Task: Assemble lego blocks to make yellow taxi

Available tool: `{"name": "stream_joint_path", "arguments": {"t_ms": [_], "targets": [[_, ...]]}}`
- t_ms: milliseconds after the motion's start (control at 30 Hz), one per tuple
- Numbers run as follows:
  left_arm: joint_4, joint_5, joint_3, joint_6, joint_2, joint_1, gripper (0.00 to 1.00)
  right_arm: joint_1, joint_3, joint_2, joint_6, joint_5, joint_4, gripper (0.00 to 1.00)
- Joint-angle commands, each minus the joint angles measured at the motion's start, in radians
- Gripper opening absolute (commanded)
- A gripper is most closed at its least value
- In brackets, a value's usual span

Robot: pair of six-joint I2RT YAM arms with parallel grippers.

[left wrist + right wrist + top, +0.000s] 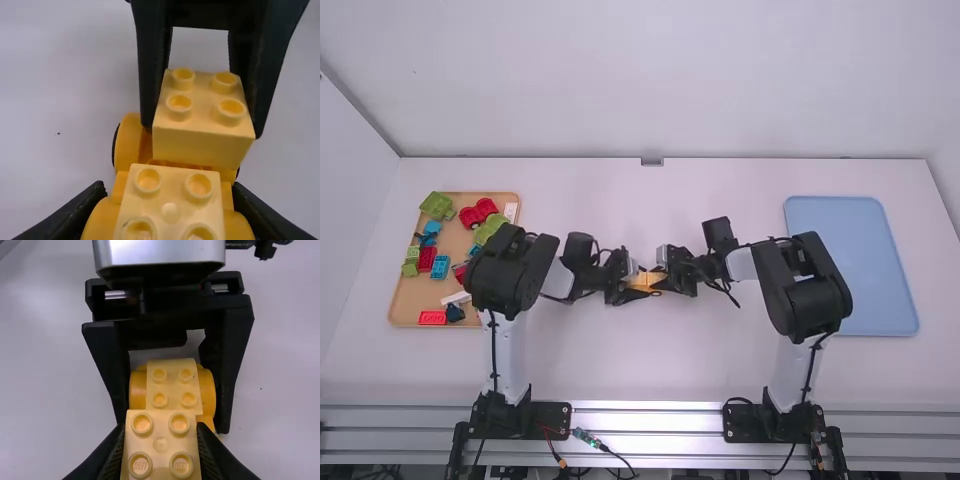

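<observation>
Noting wooden tray [412,303] at left, blue tray [850,270] at right. Clamping wheeled base [129,145] in left gripper [636,286]; pinching 1 yellow block [205,102] over it in right gripper [661,279].

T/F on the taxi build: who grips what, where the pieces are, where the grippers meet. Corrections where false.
1. The right gripper holds a yellow block. True.
2. The left gripper is empty. False: it is clamped on the wheeled yellow base.
3. The red pieces lie in the blue tray. False: they're in the wooden tray.
4. The wooden tray is on the left arm's side. True.
5. The grippers meet over the wooden tray. False: over the white table.
</observation>
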Motion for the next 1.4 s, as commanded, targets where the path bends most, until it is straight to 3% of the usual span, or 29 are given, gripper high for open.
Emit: {"name": "stream_joint_path", "arguments": {"t_ms": [0, 200, 533, 733, 1367], "targets": [[-0.042, -0.011, 0.003, 0.023, 0.002, -0.010, 0.58, 0.005, 0.014, 0.015, -0.015, 0.009, -0.003, 0.00], [-0.042, -0.013, -0.004, 0.026, 0.002, -0.009, 0.55, 0.015, 0.015, 0.015, -0.015, 0.031, 0.000, 0.00], [0.146, -0.024, -0.096, -0.013, 0.002, -0.010, 0.51, 0.017, 0.015, 0.042, 0.021, 0.026, 0.033, 0.00], [0.156, -0.056, -0.106, -0.026, 0.002, -0.009, 0.50, 0.026, 0.015, 0.043, 0.027, 0.031, 0.025, 0.00], [-0.077, -0.070, -0.002, 0.034, 0.002, -0.010, 0.45, 0.040, 0.015, 0.043, -0.018, 0.037, -0.029, 0.00]]}}
